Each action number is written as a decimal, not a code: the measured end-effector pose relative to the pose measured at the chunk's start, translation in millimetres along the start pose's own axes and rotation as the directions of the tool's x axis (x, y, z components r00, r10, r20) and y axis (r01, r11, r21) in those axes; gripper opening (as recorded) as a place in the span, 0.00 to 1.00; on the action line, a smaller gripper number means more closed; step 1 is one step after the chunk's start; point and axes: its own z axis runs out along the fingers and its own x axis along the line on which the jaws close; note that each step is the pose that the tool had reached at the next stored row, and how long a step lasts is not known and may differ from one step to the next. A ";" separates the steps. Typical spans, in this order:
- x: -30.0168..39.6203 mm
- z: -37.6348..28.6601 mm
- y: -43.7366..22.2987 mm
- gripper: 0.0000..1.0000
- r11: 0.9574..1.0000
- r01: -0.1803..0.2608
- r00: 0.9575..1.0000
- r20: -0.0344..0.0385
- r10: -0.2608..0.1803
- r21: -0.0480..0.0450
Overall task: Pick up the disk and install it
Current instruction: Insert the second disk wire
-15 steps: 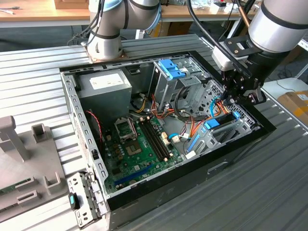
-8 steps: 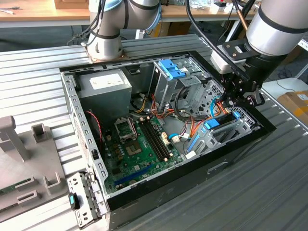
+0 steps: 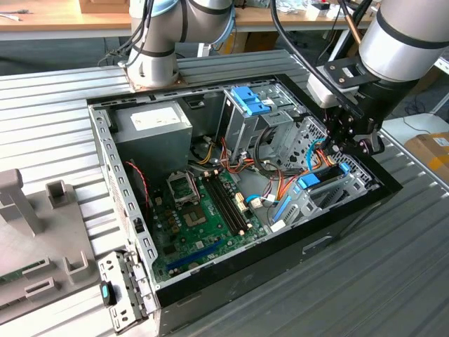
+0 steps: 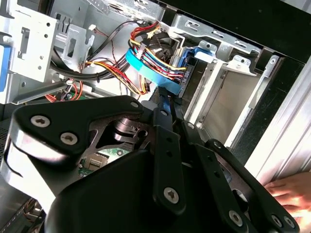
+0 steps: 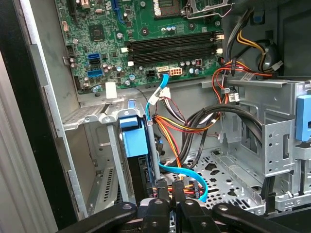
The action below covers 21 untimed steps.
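The disk [image 3: 311, 182], dark grey in a bright blue carrier, stands on edge in the metal drive bay at the corner of the open computer case [image 3: 330, 232], on the exterior view's right. In the first wrist view the disk [image 5: 133, 141] sits in its slot with the blue end showing. My gripper [image 3: 345, 149] hangs just above that bay. Its black fingers are nearly shut, most likely holding something thin, in both wrist views. The gripper [image 5: 170, 191] is beside the disk, over the light blue cable [image 5: 194, 177]. In the second wrist view the gripper [image 4: 164, 97] points at the cable bundle next to the disk [image 4: 197, 52].
Inside the case lie a green motherboard [image 3: 200, 203], a grey power supply [image 3: 154, 126] and a tall metal cage with a blue clip [image 3: 249, 104]. Coloured cables [image 5: 180, 126] crowd the space near the bay. A person's hand [image 4: 291, 191] rests outside the case. A grey fixture [image 3: 35, 232] stands on the exterior view's left.
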 end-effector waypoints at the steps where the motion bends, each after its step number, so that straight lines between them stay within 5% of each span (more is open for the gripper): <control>1: 0.0 0.0 0.0 0.15 1.000 0.000 1.000 0.000 0.000 0.000; 8: 1.5 1.3 0.5 0.15 0.999 0.034 0.999 0.007 -0.034 -0.003; 10: 1.8 2.1 0.7 0.15 0.996 0.093 0.996 0.020 -0.092 -0.007; 13: 3.4 2.4 0.5 0.15 0.994 0.106 0.994 0.024 -0.106 -0.003; 16: 17.6 1.9 -1.9 0.15 0.993 0.117 0.993 0.026 -0.117 -0.002; 21: 23.0 2.5 -1.1 0.15 0.992 0.126 0.992 0.030 -0.125 -0.002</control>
